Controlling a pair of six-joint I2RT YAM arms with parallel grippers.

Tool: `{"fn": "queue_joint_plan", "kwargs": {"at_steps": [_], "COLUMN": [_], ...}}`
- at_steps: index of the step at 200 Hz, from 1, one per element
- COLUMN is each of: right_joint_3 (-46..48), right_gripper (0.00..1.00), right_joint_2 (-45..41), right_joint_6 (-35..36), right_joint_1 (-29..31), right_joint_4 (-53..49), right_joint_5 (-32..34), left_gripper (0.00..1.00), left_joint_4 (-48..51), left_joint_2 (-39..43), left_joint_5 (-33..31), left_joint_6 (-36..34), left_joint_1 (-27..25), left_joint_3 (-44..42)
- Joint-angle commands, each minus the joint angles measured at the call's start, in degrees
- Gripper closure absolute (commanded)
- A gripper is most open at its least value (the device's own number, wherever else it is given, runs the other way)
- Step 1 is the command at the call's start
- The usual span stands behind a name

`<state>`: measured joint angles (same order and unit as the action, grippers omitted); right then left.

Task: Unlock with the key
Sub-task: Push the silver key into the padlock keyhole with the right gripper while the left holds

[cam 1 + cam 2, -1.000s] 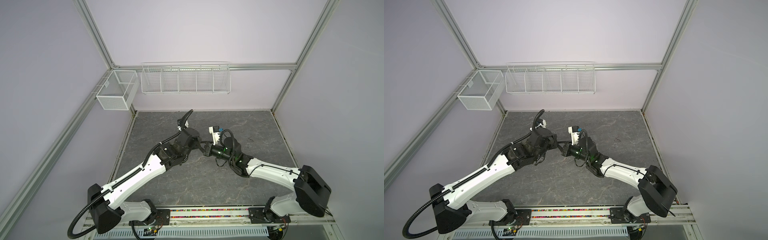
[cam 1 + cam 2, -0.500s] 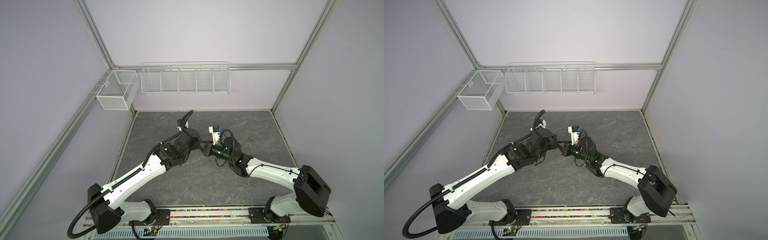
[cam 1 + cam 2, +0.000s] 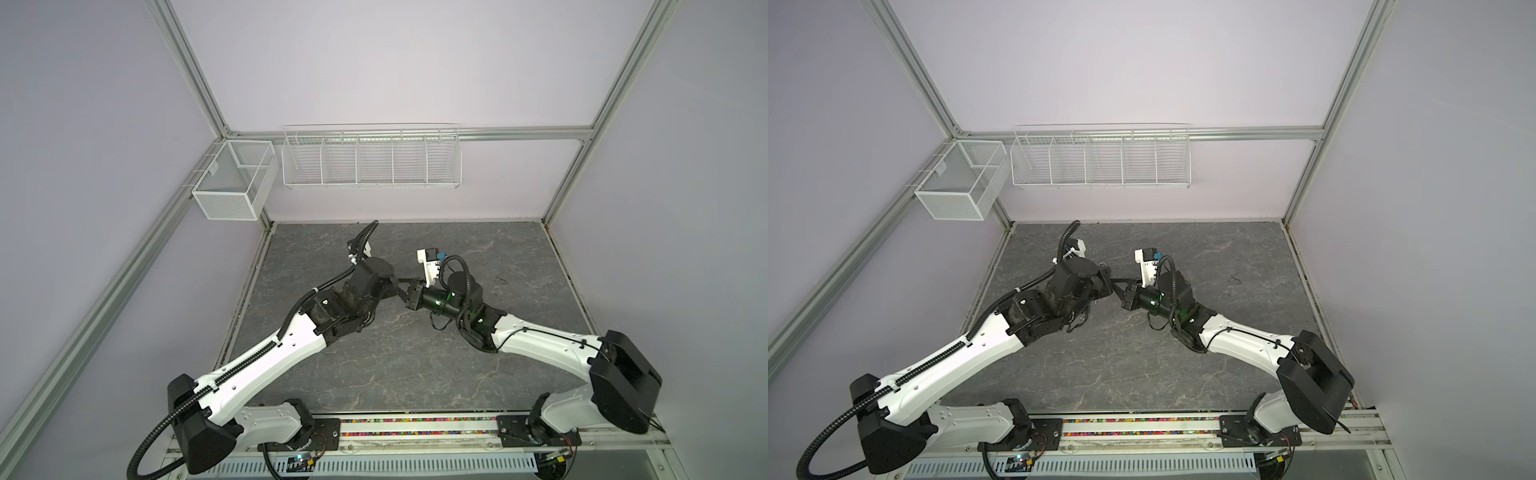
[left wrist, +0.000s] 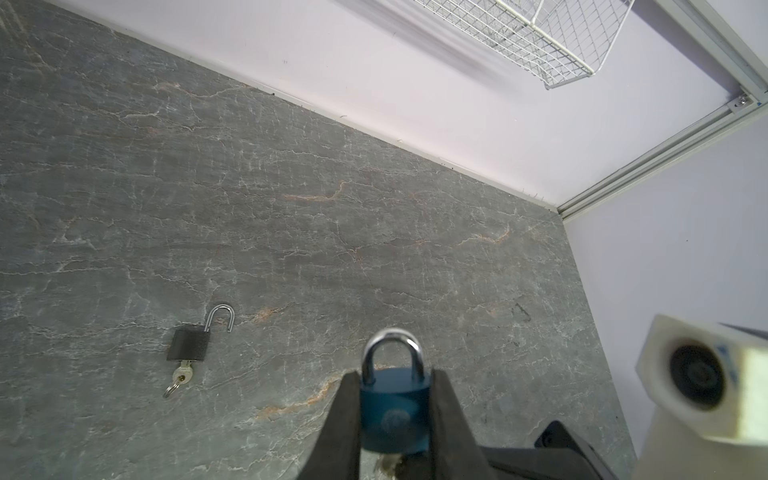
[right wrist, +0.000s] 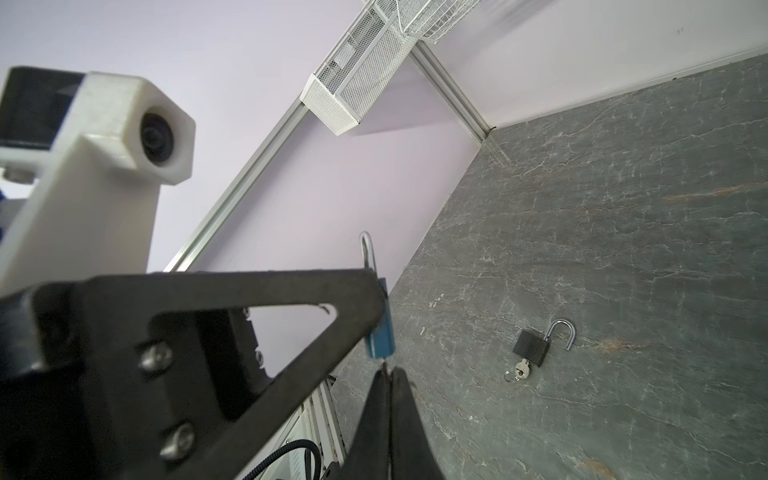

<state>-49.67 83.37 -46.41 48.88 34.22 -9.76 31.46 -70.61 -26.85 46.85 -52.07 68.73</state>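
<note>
I am starting at the left pincer (image 4: 395,380): it is clamping the blue padlock (image 4: 394,411) by the two side edges of its body. The shackle is closed and pointing away from the wrist, and the lock is hanging in the air above the desk (image 4: 291,208). The right pincer (image 5: 388,374) is pressing its fingers together on the key (image 5: 387,366). I am seeing only a sliver of it, right at the underside of the blue body, and I cannot tell whether the blade is seated in the keyhole. In both top views the two pincers are meeting tip to tip over the middle of the desk. Further out, a black padlock (image 4: 189,343) is lying flat on the desk with its shackle swung open and a silver key (image 4: 183,374) on a ring sticking out of its base. A long wire basket (image 3: 371,156) is hanging on the back wall.
</note>
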Motion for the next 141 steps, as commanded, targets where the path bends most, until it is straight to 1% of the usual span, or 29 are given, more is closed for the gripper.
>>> {"fn": "queue_joint_plan", "kwargs": {"at_steps": [1, 19, 38, 48, 73, 104, 141], "right_joint_3": [-3.8, -3.9, -4.6, -4.8, -5.1, -2.8, -1.6], "right_gripper": [0.94, 0.94, 0.94, 0.94, 0.94, 0.94, 0.94], "right_joint_2": [-0.2, 0.0, -0.4, -0.3, 0.0, -1.9, -4.1], "right_joint_6": [0.5, 0.5, 1.5, 1.3, 1.2, 1.3, 2.1], "right_joint_1": [-0.5, -0.6, -0.6, -0.6, -0.3, -0.1, 0.0], "right_joint_4": [6.0, 7.3, 5.9, 5.7, 4.2, 0.5, -4.0], "right_joint_5": [4.7, 5.0, 6.1, 6.6, 5.1, 6.1, 4.3], "left_gripper": [1.0, 1.0, 1.0, 1.0, 1.0, 1.0, 1.0], "left_joint_4": [-0.3, 0.3, 0.5, 0.4, -0.4, -2.4, -2.8], "left_joint_2": [0.5, 0.5, 0.9, 1.1, 0.6, 0.5, 1.1], "left_joint_5": [11.5, 11.9, 12.7, 12.2, 10.8, 9.8, 7.3], "left_joint_6": [2.7, 2.7, 2.6, 2.3, 1.0, 0.5, 0.3], "left_joint_1": [-2.6, -3.1, -3.2, -3.2, -3.1, -3.0, -3.0], "left_joint_3": [-0.7, -0.3, -0.5, -0.7, -0.4, 0.2, -0.1]}}
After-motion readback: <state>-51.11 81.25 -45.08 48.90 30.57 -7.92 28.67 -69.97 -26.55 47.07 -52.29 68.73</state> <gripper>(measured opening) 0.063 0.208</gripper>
